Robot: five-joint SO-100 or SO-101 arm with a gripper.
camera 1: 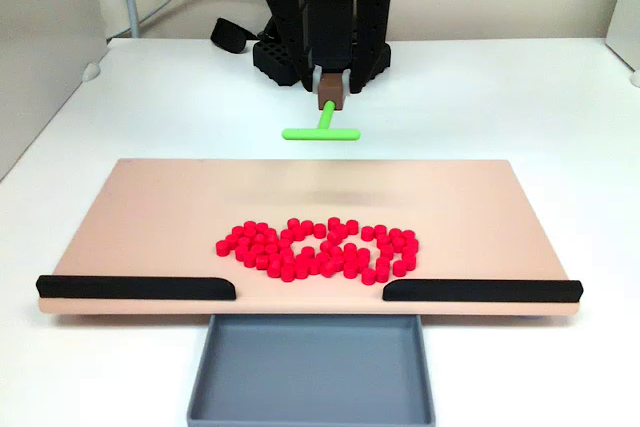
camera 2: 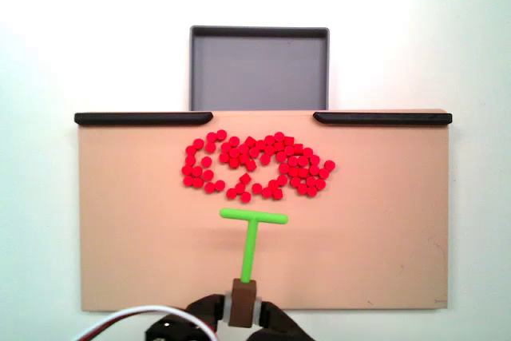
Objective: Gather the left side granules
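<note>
The tiny bright red cylindrical plastic granules [camera 1: 318, 249] lie in one loose oval cluster on the flat peach-coloured board [camera 1: 150, 217], near the edge that carries two black strips [camera 1: 135, 288] with a gap between them. In a fixed view from the front, the cluster sits just behind that gap, and a shallow grey rectangular tray [camera 1: 312, 372] rests on the white table [camera 1: 500, 97] below the gap. In a fixed view from above, the granules [camera 2: 255, 165] show small bare patches of board inside the cluster, which the front view flattens. The black two-finger gripper [camera 1: 328, 97] is clamped on a small brown block [camera 1: 329, 92] at the end of the green T-shaped plastic pusher [camera 1: 322, 130]. From above, the pusher's crossbar [camera 2: 254, 216] appears just beside the near edge of the granules, not touching them, with its stem running back to the block [camera 2: 243, 301] between the fingers [camera 2: 209, 309]. The front view shows the crossbar against the table behind the board's far edge, with a faint shadow on the board beneath it, so the pusher is raised above the surface.
</note>
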